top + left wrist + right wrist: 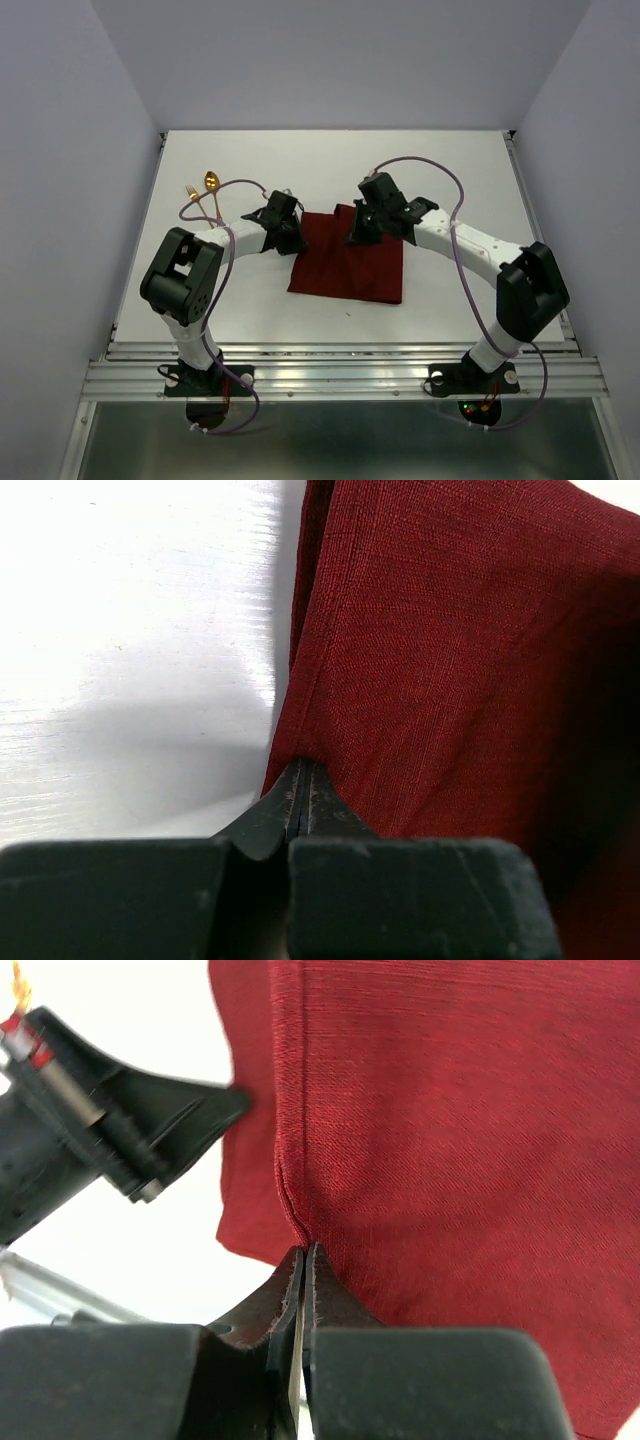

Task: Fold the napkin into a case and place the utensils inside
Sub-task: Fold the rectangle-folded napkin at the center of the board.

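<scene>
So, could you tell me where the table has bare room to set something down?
Bare: the far strip of the table, right of the spoon, and the near strip between the napkin and the front rail. Crowded: the far left corner, with spoon and fork, and the middle, where the left fingers and right fingers pinch the napkin.

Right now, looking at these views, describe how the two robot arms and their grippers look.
Both the left arm and right arm have white tubular links joined by chunky black joint housings. A thin purple cable loops along each. The left gripper and right gripper are black, with slim fingers tapering to points.
</scene>
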Controlling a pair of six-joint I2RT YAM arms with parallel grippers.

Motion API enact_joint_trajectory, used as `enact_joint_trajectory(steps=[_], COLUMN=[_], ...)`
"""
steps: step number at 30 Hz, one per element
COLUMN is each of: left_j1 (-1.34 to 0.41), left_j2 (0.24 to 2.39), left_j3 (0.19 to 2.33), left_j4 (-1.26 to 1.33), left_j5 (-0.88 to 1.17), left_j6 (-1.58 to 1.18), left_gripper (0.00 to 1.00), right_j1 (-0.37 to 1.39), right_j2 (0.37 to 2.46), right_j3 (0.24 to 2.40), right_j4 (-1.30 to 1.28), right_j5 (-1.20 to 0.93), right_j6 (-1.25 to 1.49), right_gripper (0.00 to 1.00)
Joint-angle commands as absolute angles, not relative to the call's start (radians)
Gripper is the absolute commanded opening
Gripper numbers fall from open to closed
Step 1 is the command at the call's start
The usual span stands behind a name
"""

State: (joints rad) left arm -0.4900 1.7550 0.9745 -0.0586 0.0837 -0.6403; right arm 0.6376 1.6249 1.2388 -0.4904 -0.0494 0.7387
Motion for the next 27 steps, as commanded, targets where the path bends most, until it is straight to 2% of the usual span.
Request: enact_joint_trajectory(steps=[1, 16, 27], left_j1=[-0.497, -0.532, -0.589], left_j2=[1.792, 1.75, 1.664], left_j3=[0.925, 0.908, 0.871], left_j4=[-0.135, -0.124, -0.132], left_j5=[0.06, 0.104, 0.103], left_j6=[-0.614, -0.655, -0.724], left_gripper=[0.0, 0.0, 0.0], right_j1=[0.655, 0.673, 0.701], right_j2=[1.646, 1.727, 1.7], right_j3=[1.299, 1.376, 1.396], right_j4=[-0.413, -0.41, -0.448], right_j5=[-0.058, -0.09, -0.115], right_j6=[0.765, 0.773, 0.764], right_gripper=[0.01, 0.01, 0.01])
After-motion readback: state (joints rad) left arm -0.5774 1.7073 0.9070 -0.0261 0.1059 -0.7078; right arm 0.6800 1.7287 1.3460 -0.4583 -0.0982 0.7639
